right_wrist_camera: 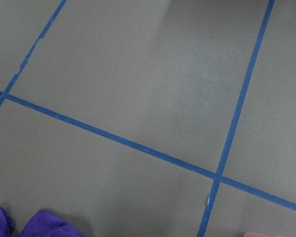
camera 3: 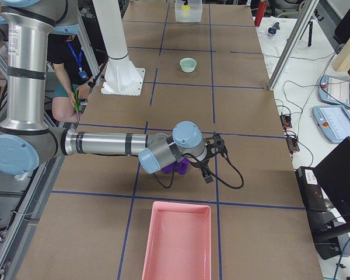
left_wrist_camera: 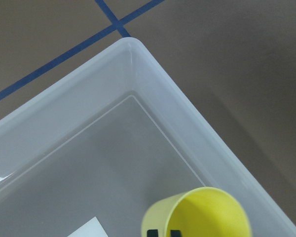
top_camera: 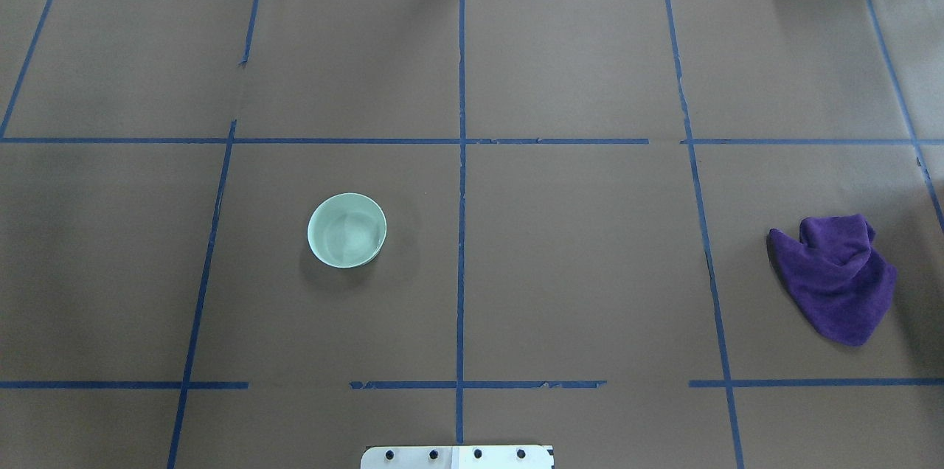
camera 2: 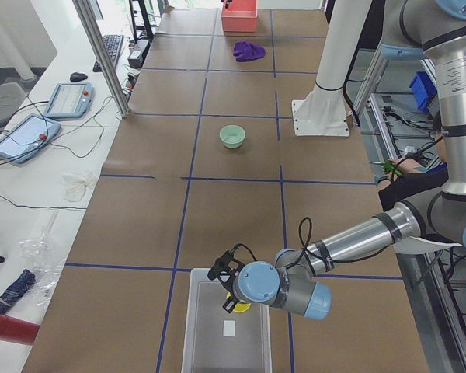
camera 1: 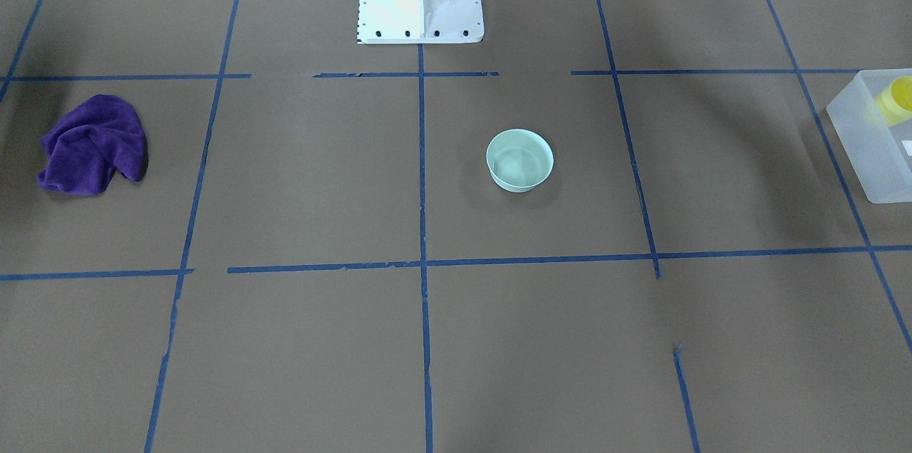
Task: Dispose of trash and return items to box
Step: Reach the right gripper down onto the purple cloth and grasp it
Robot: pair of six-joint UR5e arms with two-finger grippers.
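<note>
Cup (left_wrist_camera: 207,212) shows inside the box (left_wrist_camera: 177,101) below my left pincer (camera 2: 233,299); whether that or the right pincer (camera 3: 207,166) is clamped, I cannot tell.

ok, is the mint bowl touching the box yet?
Apart. The front-facing view shows the bowl alone in the middle, with bare table and a tape line between it and the box.

Purple cloth (top_camera: 837,277) crumpled on brown table (top_camera: 575,270); blue tape (top_camera: 462,233) grid.
</note>
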